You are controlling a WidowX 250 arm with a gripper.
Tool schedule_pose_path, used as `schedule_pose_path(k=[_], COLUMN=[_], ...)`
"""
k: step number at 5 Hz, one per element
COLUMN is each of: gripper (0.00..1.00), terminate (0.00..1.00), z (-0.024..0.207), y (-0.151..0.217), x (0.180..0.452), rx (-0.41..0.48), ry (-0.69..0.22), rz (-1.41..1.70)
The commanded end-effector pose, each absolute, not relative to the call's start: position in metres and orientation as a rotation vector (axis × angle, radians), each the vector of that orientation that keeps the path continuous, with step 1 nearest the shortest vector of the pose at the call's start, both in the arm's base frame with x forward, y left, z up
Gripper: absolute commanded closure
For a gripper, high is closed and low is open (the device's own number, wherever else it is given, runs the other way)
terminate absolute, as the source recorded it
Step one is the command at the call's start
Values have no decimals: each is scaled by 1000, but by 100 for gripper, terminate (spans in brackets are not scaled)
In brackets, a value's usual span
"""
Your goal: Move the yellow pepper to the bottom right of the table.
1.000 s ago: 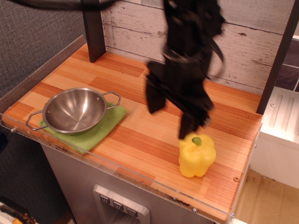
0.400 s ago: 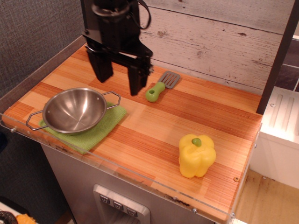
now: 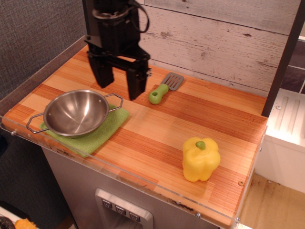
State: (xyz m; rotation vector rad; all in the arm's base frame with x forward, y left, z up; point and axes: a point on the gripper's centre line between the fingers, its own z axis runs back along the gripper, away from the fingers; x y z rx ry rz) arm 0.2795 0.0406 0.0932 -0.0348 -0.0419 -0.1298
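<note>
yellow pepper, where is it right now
The yellow pepper stands alone near the table's front-right corner, apart from the spatula and gripper.

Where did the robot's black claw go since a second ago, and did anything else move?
The gripper left the yellow pepper and swung to the table's back left, open and empty. The pepper, steel bowl and green cloth stayed put.

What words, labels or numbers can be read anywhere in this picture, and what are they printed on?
None can be read.
The yellow pepper, the steel bowl, the green cloth, the spatula and the table carry no writing.
The black pincer shows no visible label.
The small buttons on the grey panel below the table edge may bear marks, but they are too small and blurred to read.
</note>
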Motion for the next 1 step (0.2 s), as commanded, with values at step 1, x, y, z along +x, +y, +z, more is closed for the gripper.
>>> schedule_pose_path(k=[1], gripper=[0], terminate=[100], z=[107], y=[50], x=[267], rx=[-29], ry=[-83], rz=[-130])
